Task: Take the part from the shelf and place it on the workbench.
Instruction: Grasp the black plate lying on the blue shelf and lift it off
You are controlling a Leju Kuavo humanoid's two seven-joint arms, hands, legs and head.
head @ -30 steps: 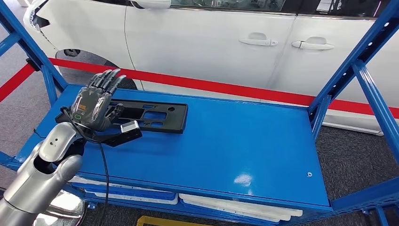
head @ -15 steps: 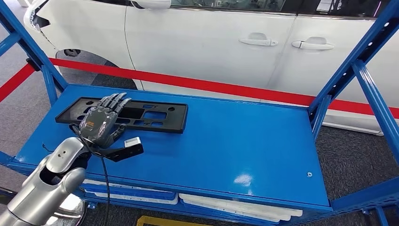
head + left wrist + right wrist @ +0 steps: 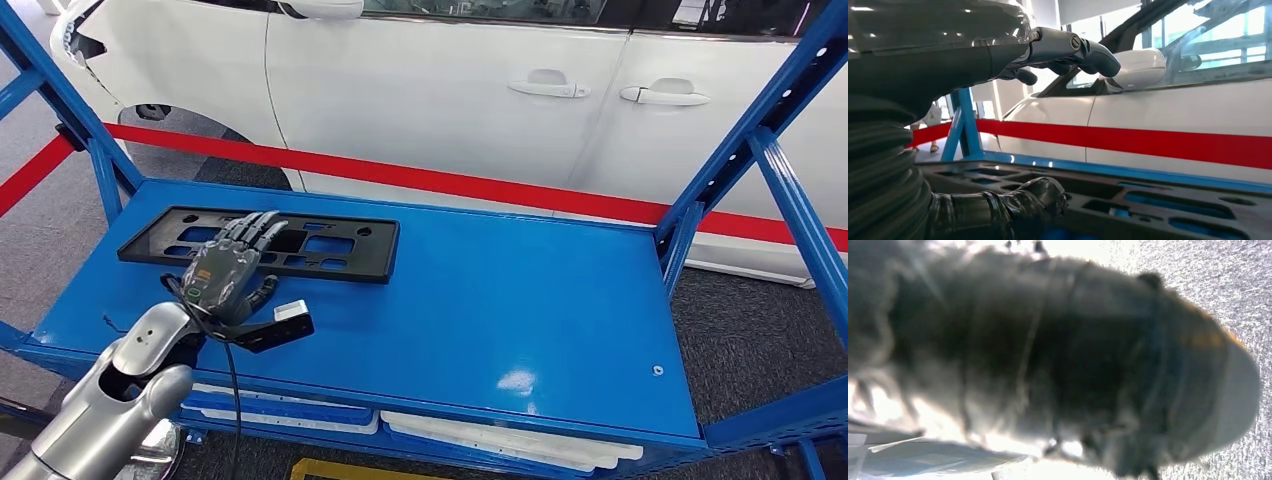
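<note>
On the blue shelf deck point(image 3: 520, 300), toward its left rear, lies the part point(image 3: 330, 245): a long, flat black plastic panel pierced with rectangular cut-outs, resting flat with its long side running along the deck's back edge. Lying flat like this, it offers little to grip except its thin rim and the cut-outs, which probably explains the approach from the near side. The left hand point(image 3: 232, 270) hangs low over the panel's near edge, palm down, with the fingers point(image 3: 258, 226) stretched forward across the panel and the thumb point(image 3: 1045, 192) set low, level with the near rim. In the left wrist view the fingers are parted from the thumb, with a wide gap between them, and nothing is held; the thumb looks close to the panel's rim, though contact cannot be confirmed. This pose suggests a pinch being prepared, fingers over the top face and thumb under the edge. The grasp appears not yet made, so the task is judged to be at its early stage, with the panel on the shelf and the workbench yet to be reached. The right wrist view is too blurred and dark to tell how the right hand stands. Behind the shelf stands a white car point(image 3: 450, 90), with a red barrier band point(image 3: 480, 185) across it.
</note>
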